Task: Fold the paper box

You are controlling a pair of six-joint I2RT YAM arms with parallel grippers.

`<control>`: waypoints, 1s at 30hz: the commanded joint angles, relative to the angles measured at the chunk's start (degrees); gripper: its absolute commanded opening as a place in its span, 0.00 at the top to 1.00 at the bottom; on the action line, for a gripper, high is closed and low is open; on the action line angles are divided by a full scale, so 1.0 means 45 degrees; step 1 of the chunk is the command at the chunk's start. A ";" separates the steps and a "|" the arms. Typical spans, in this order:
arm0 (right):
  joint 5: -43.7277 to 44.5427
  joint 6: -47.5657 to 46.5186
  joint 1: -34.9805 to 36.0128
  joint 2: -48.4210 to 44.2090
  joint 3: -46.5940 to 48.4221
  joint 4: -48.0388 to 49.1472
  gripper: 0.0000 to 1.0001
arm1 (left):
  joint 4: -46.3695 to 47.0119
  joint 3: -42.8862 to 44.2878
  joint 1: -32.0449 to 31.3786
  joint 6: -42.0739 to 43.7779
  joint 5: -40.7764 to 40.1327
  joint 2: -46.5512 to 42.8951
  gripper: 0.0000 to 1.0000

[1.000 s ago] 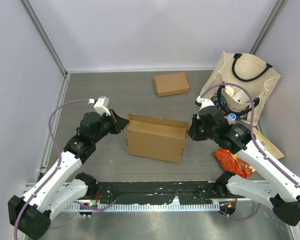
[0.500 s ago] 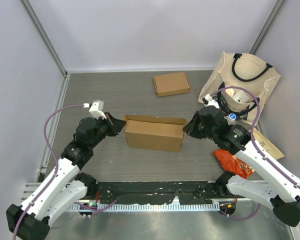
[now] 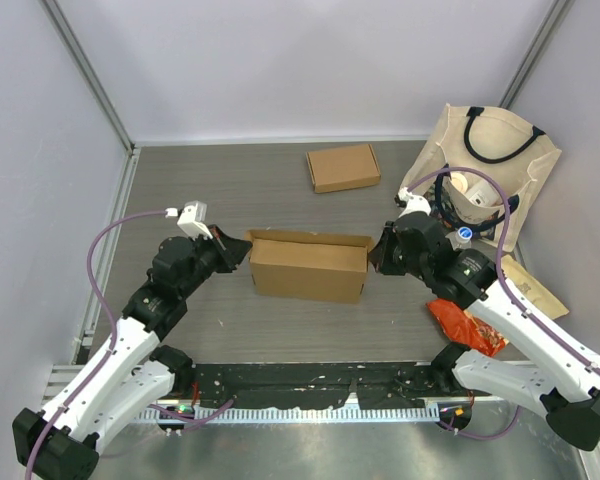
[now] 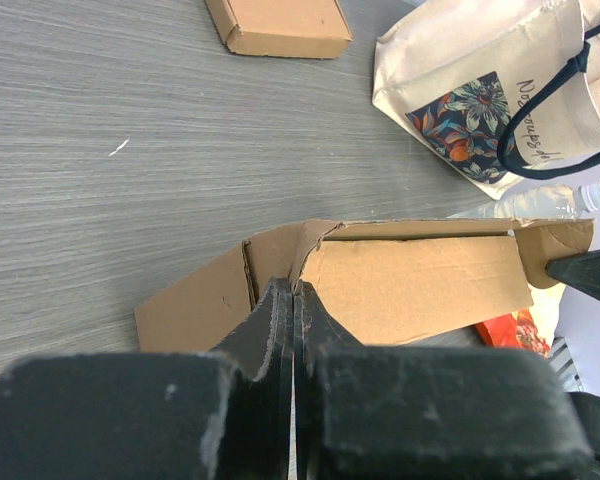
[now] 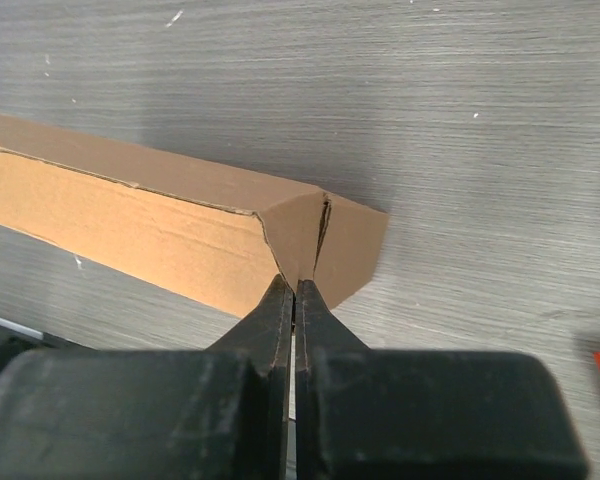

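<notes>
The brown paper box [image 3: 308, 268] lies across the middle of the table, long side facing the arms, top flaps partly raised. My left gripper [image 3: 242, 250] is shut on the box's left end; in the left wrist view its black fingertips [image 4: 280, 300] pinch the cardboard edge where the flaps meet the paper box [image 4: 410, 285]. At the right end my right gripper [image 3: 375, 258] is shut on the end flap. The right wrist view shows that gripper [image 5: 296, 285] nipping the folded corner of the box [image 5: 130, 215].
A small flat cardboard box [image 3: 342, 167] lies at the back centre. A cream tote bag [image 3: 490, 165] stands at the back right with a water bottle [image 3: 462, 235] at its foot. A red packet [image 3: 467, 325] and a brown envelope [image 3: 530, 285] lie beside the right arm.
The box, held up and tilted with its big face showing a second ago, has turned a little. Both grippers moved with it, and the right jaws closed a little tighter.
</notes>
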 commanded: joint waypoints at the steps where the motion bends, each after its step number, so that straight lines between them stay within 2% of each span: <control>1: 0.0405 -0.1278 0.0133 0.0125 0.0644 -0.1056 0.99 | -0.0186 -0.0275 -0.0166 -0.0238 0.0212 0.0036 1.00; 6: 0.0054 -0.1025 0.0210 -0.0012 0.0099 -0.0355 0.99 | -0.0186 -0.0334 -0.0147 -0.0297 0.0115 -0.0061 1.00; 12: -0.0200 0.0751 0.0347 -0.0246 -0.0488 0.0759 0.99 | -0.0264 -0.0237 -0.0186 -0.0356 0.0134 -0.0081 1.00; 24: 0.0328 0.2392 0.0406 -0.0774 -0.0977 0.1035 0.99 | -0.0284 -0.0393 -0.0264 -0.0454 0.0075 -0.0218 1.00; 30: 0.0541 0.1946 0.0406 -0.0657 -0.0878 0.0841 0.99 | -0.0284 -0.0373 -0.0284 -0.0415 0.0095 -0.0198 1.00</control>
